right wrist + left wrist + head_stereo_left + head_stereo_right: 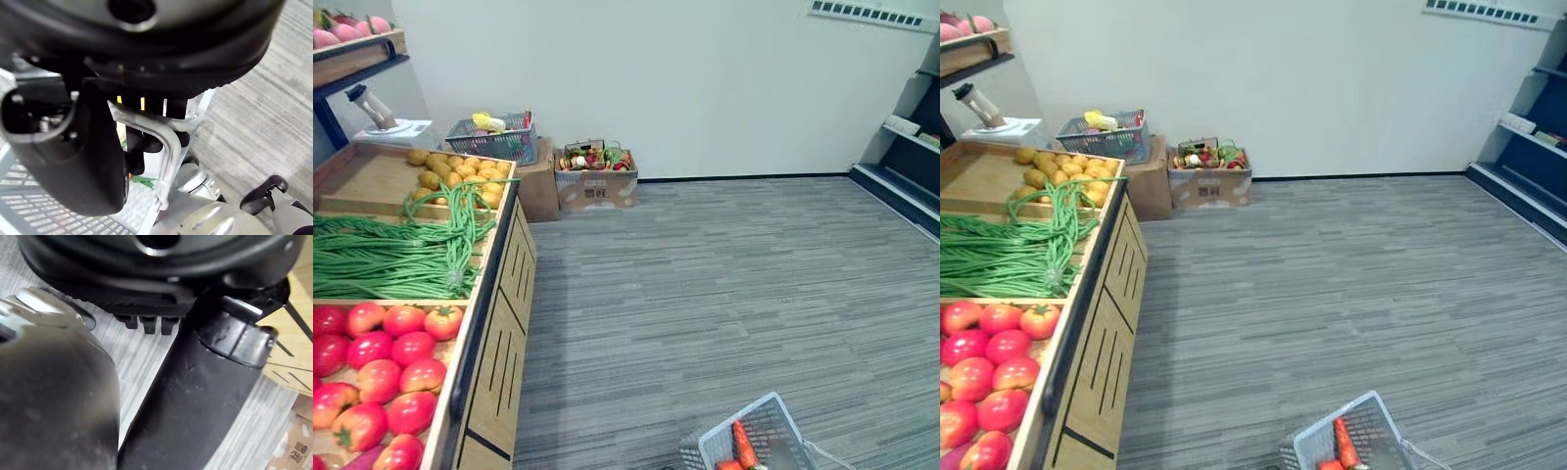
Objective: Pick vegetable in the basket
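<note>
Orange carrot (744, 446): lies inside the white mesh basket (734, 418), low in the head views on my right side, with a second orange piece beside it.
Basket handle (170, 147): a pale bar; it passes under my curled fingers (136, 156).
Right hand (73, 161): wrapped round that handle, thumb in front, with the basket's mesh floor below it.
Left hand (195, 396): seen over the floor beside the wooden stand; I cannot tell how its fingers are set.
Floor (724, 284): grey carpet in fine stripes, under the basket and running to the far wall.
Wooden stand (499, 333): on my left, holding red tomatoes (386, 362) nearest, long green beans (391, 255) in the middle, and yellow-brown round produce (460, 171) furthest.
Far wall (685, 78): plain white; a cardboard box (597, 191) of mixed produce stands against it, and a grey basket (494, 142) sits on another box just beside.
Right edge: dark shelving (911, 166).
</note>
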Robot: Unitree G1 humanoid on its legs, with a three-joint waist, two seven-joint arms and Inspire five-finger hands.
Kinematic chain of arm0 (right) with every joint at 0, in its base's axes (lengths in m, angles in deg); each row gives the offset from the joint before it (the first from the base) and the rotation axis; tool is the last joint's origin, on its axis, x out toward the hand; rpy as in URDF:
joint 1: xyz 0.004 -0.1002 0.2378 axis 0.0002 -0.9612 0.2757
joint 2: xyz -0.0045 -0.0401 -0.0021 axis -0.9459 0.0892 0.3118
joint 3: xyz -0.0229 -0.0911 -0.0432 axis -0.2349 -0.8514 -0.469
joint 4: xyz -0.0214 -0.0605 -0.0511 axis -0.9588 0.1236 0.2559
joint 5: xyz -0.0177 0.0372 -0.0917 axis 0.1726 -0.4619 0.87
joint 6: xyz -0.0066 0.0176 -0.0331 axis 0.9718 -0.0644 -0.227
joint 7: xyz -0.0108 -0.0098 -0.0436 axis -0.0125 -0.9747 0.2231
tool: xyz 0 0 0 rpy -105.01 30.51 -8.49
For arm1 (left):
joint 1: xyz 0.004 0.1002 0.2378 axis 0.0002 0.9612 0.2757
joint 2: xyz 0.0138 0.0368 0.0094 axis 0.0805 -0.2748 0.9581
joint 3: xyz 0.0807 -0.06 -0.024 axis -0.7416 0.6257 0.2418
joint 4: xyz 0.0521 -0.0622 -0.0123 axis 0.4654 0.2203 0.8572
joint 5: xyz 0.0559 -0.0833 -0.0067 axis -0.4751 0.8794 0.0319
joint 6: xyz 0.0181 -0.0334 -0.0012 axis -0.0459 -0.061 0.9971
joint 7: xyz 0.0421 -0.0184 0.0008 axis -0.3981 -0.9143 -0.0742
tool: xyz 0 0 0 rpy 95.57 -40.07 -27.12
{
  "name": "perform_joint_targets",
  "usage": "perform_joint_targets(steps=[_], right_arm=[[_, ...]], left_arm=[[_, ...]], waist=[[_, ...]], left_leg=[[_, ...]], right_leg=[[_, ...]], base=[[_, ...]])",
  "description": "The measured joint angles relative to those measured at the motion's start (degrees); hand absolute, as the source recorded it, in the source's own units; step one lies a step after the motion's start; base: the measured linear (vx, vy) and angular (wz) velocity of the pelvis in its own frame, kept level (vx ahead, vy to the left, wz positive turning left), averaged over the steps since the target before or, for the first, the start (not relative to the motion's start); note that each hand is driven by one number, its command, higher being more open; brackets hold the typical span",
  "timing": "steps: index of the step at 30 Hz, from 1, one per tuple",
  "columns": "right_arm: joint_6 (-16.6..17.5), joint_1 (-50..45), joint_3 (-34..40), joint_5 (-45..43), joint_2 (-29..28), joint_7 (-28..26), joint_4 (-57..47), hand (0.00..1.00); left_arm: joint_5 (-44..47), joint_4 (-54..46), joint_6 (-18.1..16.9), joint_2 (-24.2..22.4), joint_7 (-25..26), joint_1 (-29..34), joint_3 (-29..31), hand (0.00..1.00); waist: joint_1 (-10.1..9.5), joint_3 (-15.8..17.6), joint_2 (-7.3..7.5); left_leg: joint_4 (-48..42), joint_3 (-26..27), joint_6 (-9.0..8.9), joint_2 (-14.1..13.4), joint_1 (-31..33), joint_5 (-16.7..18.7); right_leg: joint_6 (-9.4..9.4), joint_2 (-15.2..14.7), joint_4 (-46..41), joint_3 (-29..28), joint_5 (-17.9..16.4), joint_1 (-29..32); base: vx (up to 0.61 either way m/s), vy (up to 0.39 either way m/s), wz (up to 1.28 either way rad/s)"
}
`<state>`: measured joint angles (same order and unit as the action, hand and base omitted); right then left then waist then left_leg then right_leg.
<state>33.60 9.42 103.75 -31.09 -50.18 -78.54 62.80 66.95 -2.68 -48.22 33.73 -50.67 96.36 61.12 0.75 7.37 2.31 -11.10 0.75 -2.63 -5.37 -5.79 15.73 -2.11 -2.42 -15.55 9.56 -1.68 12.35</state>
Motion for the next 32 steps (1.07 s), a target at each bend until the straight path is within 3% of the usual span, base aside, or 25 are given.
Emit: perform_joint_targets(steps=[3,5,7,8,10,12,13,14,16,19,26,32], right_arm=[[-1.1,-0.4,1.5,0.1,-0.1,0.0,0.0,0.00],[-1.2,-0.1,1.3,0.2,-0.3,-0.2,-0.1,0.00],[-1.7,0.6,-0.2,0.5,0.2,-0.6,0.0,0.00],[-2.2,0.7,-1.0,0.7,0.5,-0.6,0.1,0.00],[-2.2,0.9,-1.0,0.7,0.7,-0.6,0.0,0.00],[-2.2,0.9,-1.0,0.7,0.8,-0.8,-0.2,0.00],[-2.2,0.9,-1.3,0.7,1.2,-0.8,-0.2,0.00],[-2.2,0.9,-1.3,0.7,1.7,-0.7,0.0,0.00],[-2.2,0.7,-1.2,0.1,1.2,-0.6,0.0,0.00],[-2.4,0.6,-0.9,0.4,1.5,-0.6,0.1,0.00],[-2.4,0.8,1.6,0.7,-0.6,-0.8,0.1,0.00],[-2.3,2.6,1.5,2.4,-2.1,-1.3,0.1,0.00]], left_arm=[[1.3,-0.5,0.5,-0.7,-0.5,-1.3,0.0,1.00],[1.3,-0.8,0.5,-0.9,-0.8,-2.5,0.0,1.00],[2.1,-1.2,-0.4,-1.6,-0.9,-3.0,0.3,1.00],[2.6,-1.3,-0.5,-1.7,-0.9,-2.7,0.2,1.00],[2.7,-1.5,-0.7,-1.9,-1.0,-2.6,0.0,1.00],[2.6,-1.7,-0.7,-1.9,-1.3,-2.8,-0.1,1.00],[2.4,-1.7,-0.8,-2.1,-1.5,-2.9,-0.6,1.00],[2.1,-1.6,-0.8,-2.3,-1.5,-2.9,-1.0,1.00],[1.9,-1.3,-0.6,-1.8,-1.4,-2.6,-1.3,1.00],[1.6,-0.6,-0.4,-1.2,-1.1,-2.9,-2.9,1.00],[1.0,0.5,-0.3,-0.1,-0.8,-2.9,-2.8,1.00],[1.1,1.6,-0.3,0.0,-1.0,-3.3,-2.9,1.00]], waist=[[-0.27,-1.0,-1.93],[-0.40,-0.9,-1.26],[-1.28,0.5,-1.17],[-1.34,0.8,-0.91],[-1.52,0.8,-0.81],[-1.54,0.8,-0.77],[-1.58,0.7,-1.43],[-1.64,0.7,-1.95],[-1.53,0.3,-0.74],[-0.67,0.2,-0.05],[-0.64,-0.9,1.16],[-0.48,-0.9,1.15]], left_leg=[[-1.3,-1.6,-2.71,-3.4,-0.7,-0.3],[-11.3,-1.6,-3.40,-3.6,3.6,-0.8],[-27.3,-1.5,-4.19,-4.6,9.5,-0.6],[-27.4,-0.4,-4.66,-4.6,10.5,0.6],[-21.7,2.5,-4.47,-4.7,11.1,1.3],[-10.8,4.3,-3.66,-4.0,11.9,-0.8],[-5.5,4.5,-3.35,-3.9,12.6,-7.8],[-3.7,4.2,-3.03,-3.2,12.1,-12.1],[2.5,4.3,-2.13,-0.6,8.9,-14.4],[10.7,3.6,-0.50,2.9,5.4,-17.7],[15.2,3.4,0.09,4.0,2.9,-18.7],[16.4,4.8,-0.24,3.7,2.4,-19.4]], right_leg=[[3.25,2.9,0.5,2.8,-2.2,-2.1],[4.08,3.0,1.6,3.5,-3.1,-4.0],[5.38,3.7,3.6,3.3,-3.9,-9.3],[5.29,3.6,4.3,3.4,-4.2,-11.6],[5.23,3.1,6.0,3.4,-4.3,-14.0],[4.25,2.0,7.5,3.9,-4.5,-15.7],[3.06,1.8,7.3,4.3,-5.2,-16.0],[2.05,1.3,7.0,4.3,-6.0,-16.8],[0.63,-1.2,6.9,4.6,-6.9,-17.1],[-1.06,-4.0,7.0,6.0,-7.9,-17.5],[-2.09,-4.7,7.9,6.1,-7.5,-18.5],[-2.13,-4.3,8.8,5.0,-7.4,-18.4]], base=[[0.33,-0.202,0.36],[0.33,-0.180,0.25],[0.35,-0.113,0.02],[0.28,-0.029,-0.04],[0.16,0.028,0.00],[0.17,0.063,0.12],[0.24,0.151,0.15],[0.25,0.161,0.16],[0.21,0.111,0.19],[0.19,0.108,0.28],[0.08,0.045,0.05],[-0.03,-0.021,-0.10]])
